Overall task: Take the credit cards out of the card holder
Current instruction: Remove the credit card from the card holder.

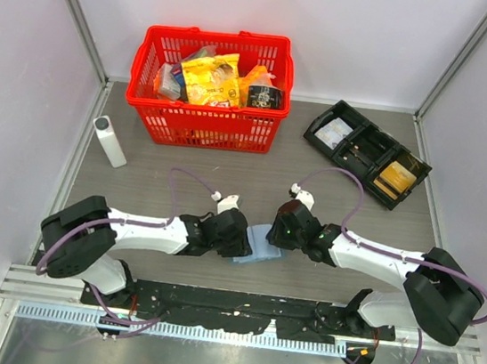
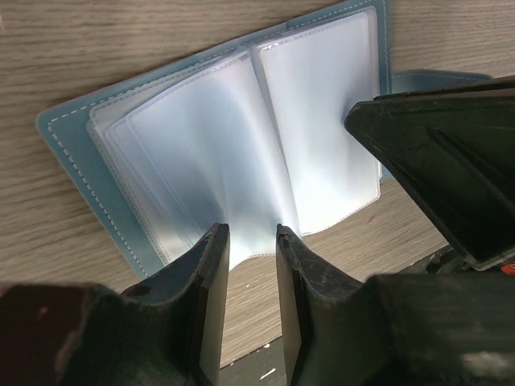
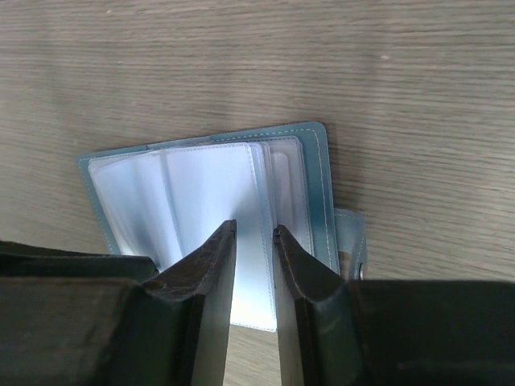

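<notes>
Lying open and flat on the counter [image 1: 134, 195], the one card holder [image 2: 84, 141] sits directly under both sets of jaws, its clear sleeves [image 3: 209, 185] fanned upward. The left jaws stand a narrow slit apart over the sleeves' lower edge. The right jaws, likewise slightly apart, come in from the opposite side, crowding close beside the left jaws. Open counter surrounds the holder's edges. Well beyond the jaws stand one red basket [image 1: 204, 125], one white tube [image 1: 110, 141], and one black tray [image 1: 364, 153] holding a white item and something yellow-orange, count unclear.
</notes>
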